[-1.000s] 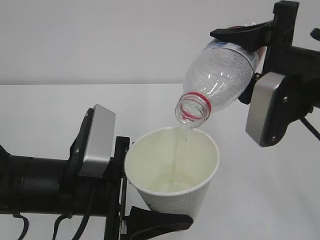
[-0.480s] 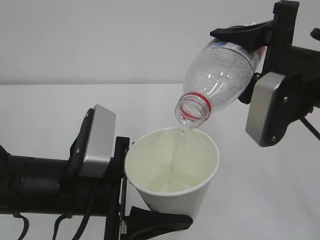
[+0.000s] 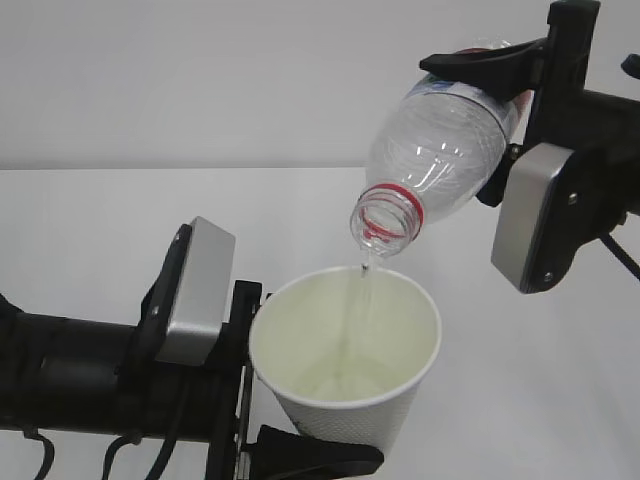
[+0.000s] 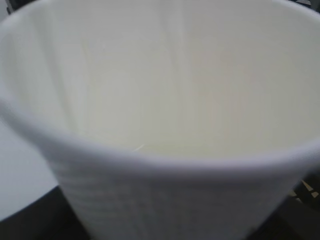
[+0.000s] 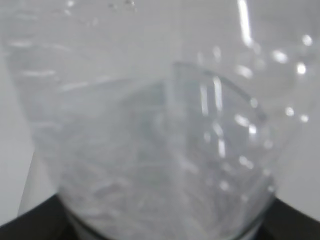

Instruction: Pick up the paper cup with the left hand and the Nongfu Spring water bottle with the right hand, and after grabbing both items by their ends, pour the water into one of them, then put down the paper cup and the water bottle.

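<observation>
In the exterior view the white paper cup [image 3: 345, 350] stands upright above the table, and my left gripper [image 3: 335, 430] is shut on its lower part; one black finger [image 3: 315, 460] shows in front, the other is hidden behind the cup. The clear Nongfu Spring water bottle [image 3: 440, 150] is tilted, mouth [image 3: 385, 220] down and left, just over the cup's rim. My right gripper [image 3: 490, 125] is shut on its rear end. A thin stream of water [image 3: 358, 295] falls into the cup. The cup [image 4: 160, 100] fills the left wrist view and the bottle [image 5: 150, 150] fills the right wrist view.
A white table [image 3: 90, 230] lies under both arms, with a pale wall behind it. The left arm's grey plate [image 3: 195, 290] is just left of the cup. The right arm's grey plate [image 3: 535, 215] hangs right of the bottle.
The cup and my left arm have shifted a little. The bottle stays tilted and the water keeps running into the cup.
</observation>
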